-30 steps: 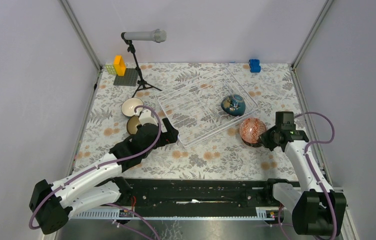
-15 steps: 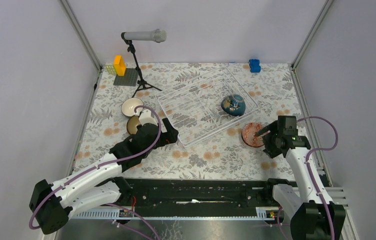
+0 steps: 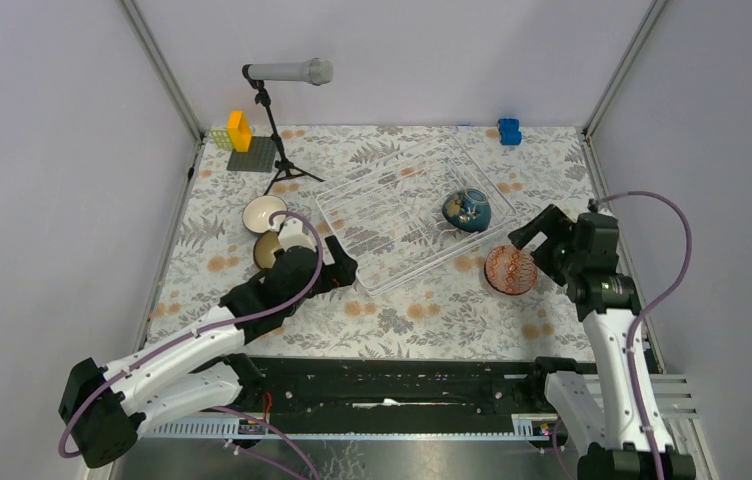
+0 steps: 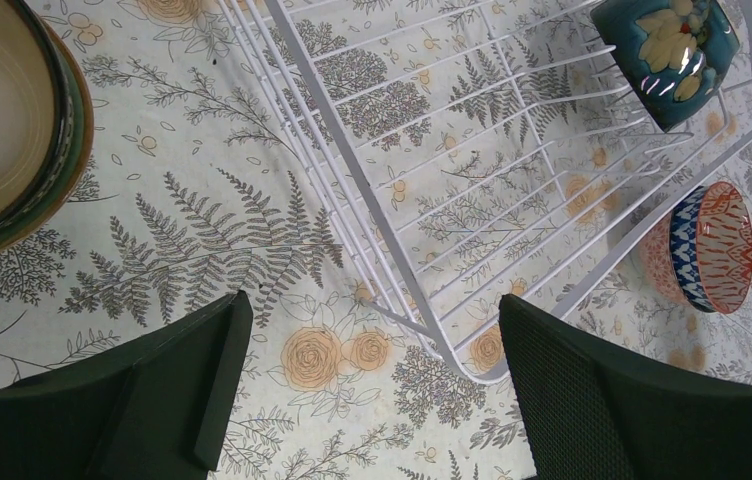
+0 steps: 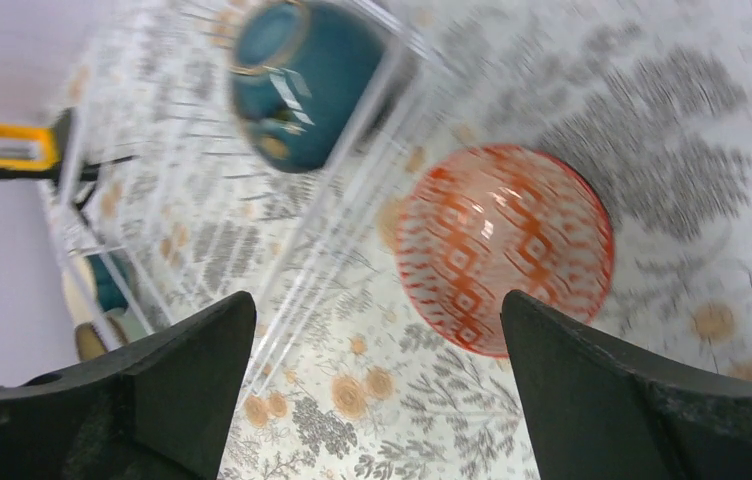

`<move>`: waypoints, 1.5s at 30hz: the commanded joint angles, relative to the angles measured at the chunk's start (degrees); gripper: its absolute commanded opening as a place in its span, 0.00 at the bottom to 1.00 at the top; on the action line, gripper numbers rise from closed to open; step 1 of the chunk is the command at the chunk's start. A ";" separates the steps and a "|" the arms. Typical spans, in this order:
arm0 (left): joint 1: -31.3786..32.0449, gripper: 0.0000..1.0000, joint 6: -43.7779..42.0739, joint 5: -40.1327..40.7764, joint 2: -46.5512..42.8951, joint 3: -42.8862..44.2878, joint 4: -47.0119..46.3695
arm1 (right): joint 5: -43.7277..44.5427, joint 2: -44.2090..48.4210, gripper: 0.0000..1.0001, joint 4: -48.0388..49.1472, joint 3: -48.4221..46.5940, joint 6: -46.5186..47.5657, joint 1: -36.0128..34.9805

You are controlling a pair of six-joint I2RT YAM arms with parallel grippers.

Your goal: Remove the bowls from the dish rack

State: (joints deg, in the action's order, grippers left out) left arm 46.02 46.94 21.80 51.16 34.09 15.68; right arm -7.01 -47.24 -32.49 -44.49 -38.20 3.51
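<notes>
Jaws on the right gripper (image 5: 377, 305) stand fully apart and hold nothing. Just below and between them a red-patterned bowl (image 5: 504, 248) sits upright on the floral tablecloth (image 3: 422, 320), outside the dish rack (image 3: 392, 232) and close to its right-hand near edge. Beyond it, one dark teal bowl (image 3: 467, 210) with gold markings is left inside the rack, near its right corner. It lies tipped among the wires, and which way its mouth faces is unclear.

That bowl looks like glazed ceramic: stiff, smooth enough to slip, fairly weighty for its size, and likely to chip if knocked against the wire. The rim seems the best hold, with one finger inside and one outside; a pinch across the round belly would probably slide off.

The right arm rises steeply from its base, with the wrist bent forward and down toward the rack. The left gripper (image 4: 372, 320) is equally wide open and empty, hovering low at the rack's near-left corner. Its arm stretches flat across the table, with stacked bowls (image 3: 272, 248) just beside it.
</notes>
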 commanded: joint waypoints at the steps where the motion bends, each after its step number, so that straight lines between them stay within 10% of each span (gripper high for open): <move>1: -0.32 0.99 0.52 -0.95 0.94 0.04 -3.70 | -7.61 5.89 1.00 13.10 0.27 7.88 0.18; 9: -0.32 0.99 -0.11 -1.47 2.76 0.71 -4.00 | -16.92 -5.91 1.00 14.90 -6.45 11.02 -1.32; 24: -0.37 0.97 -2.87 -1.29 6.57 2.09 -5.91 | 13.01 -28.29 1.00 7.41 -25.51 27.46 -26.20; 45: -4.67 0.19 -3.16 -2.72 17.05 7.46 -8.77 | 11.83 -32.36 1.00 12.65 -22.33 65.39 -28.76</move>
State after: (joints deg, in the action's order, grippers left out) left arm 42.98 44.12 19.20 66.63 38.72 8.84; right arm 3.62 -79.24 -20.21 -66.00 18.20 -24.97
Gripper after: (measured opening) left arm 0.263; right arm 0.994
